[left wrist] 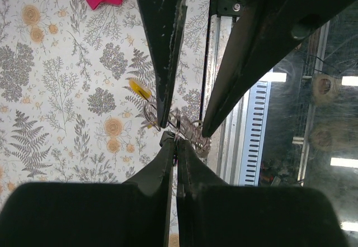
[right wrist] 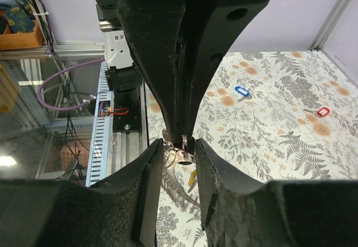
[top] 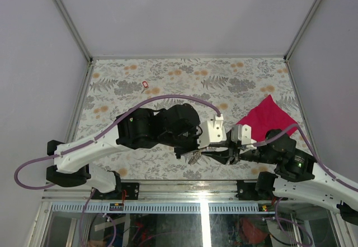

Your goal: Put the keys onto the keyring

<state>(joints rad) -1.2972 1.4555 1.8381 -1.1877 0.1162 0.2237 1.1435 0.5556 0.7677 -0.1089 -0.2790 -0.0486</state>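
The keyring (left wrist: 192, 131), a thin silvery loop with a small yellow piece (left wrist: 139, 89) hanging from it, sits near the table's front edge. My left gripper (left wrist: 176, 139) is shut on the ring's wire at its fingertips. My right gripper (right wrist: 178, 148) faces it, open, one finger on each side of the left fingertips and the ring (right wrist: 183, 141). From above, the left gripper (top: 191, 153) and the right gripper (top: 220, 156) meet over the keyring (top: 196, 158). A blue key (right wrist: 241, 90) and a red key (right wrist: 323, 112) lie loose further out on the floral table; the red key (top: 145, 84) is at the back left.
A magenta cloth (top: 268, 116) lies at the right, beside the right arm. The table's metal front rail (left wrist: 230, 146) runs just in front of the grippers, with a slotted cable duct (right wrist: 98, 141) and a glass panel below it. Walls close in the table at the back and both sides.
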